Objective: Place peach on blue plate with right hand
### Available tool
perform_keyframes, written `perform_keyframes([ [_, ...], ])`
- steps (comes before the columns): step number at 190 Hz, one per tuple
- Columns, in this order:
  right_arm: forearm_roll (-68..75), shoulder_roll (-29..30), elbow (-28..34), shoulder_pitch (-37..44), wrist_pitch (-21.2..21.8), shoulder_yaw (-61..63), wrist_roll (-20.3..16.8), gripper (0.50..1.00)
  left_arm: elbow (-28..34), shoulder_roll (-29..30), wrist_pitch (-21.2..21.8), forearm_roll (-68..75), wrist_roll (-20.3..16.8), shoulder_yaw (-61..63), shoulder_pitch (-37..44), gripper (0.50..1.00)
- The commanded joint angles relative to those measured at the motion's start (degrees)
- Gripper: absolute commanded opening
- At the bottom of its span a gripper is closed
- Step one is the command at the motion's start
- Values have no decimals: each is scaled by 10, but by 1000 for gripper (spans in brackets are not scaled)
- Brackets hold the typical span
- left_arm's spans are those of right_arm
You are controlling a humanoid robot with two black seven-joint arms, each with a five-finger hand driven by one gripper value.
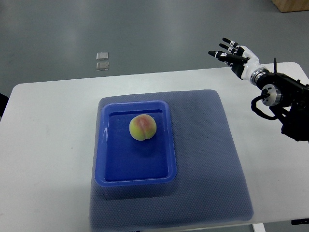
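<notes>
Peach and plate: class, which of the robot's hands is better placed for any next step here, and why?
Right. The right hand is the only one in view, open and empty above the table's far right edge. The peach already lies in the blue plate, so probably little remains.

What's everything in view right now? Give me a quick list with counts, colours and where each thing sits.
peach: one, yellow with a pink blush, lying inside the blue plate, toward its far half
blue plate: one, blue, rectangular tray shape, on the left part of the mat
mat: one, grey-blue, textured, covering the middle of the table
table: one, white, fills most of the view
small clear items: two, transparent, on the grey floor beyond the table's far edge
right hand: one, black and white, fingers spread, empty, raised over the table's far right corner, well away from the peach
left hand: not in view
</notes>
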Motion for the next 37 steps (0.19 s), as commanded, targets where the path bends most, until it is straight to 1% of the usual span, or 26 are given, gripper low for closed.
perform_keyframes([
  [1,1,2,1,-6,-1,2,2,928,0,0,0,0,0,1,0,1000],
  [37,0,6,2,-25,2,1,2,928,0,0,0,0,0,1,0,1000],
])
